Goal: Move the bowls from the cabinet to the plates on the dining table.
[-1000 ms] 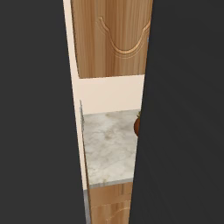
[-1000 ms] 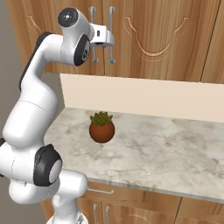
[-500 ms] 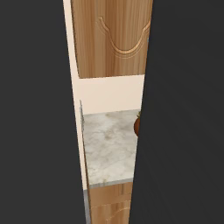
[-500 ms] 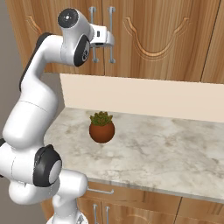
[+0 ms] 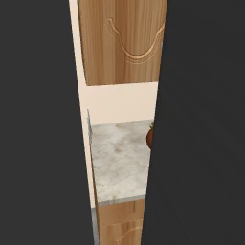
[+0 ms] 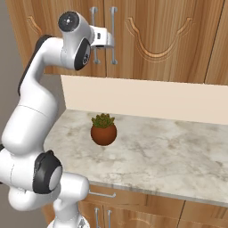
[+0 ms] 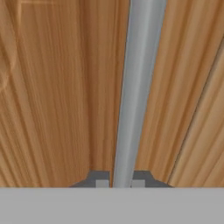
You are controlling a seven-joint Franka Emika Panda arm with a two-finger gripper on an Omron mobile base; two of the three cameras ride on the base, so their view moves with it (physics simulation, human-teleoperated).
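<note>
Light-brown wooden wall cabinet (image 6: 156,40) with a carved arch stands closed, so the bowls presumably sit hidden inside. At its left door's right edge, the two-finger gripper (image 7: 120,183) is clamped on the long silver bar handle (image 7: 135,87), ready to pull. Further right, a terracotta plant pot (image 6: 103,132) occupies the marble counter (image 6: 178,151).

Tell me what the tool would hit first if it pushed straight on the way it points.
The tool is shut on the silver handle, so the bar comes first; right behind it is the cabinet door. The gap between bar and door is hard to judge.
</note>
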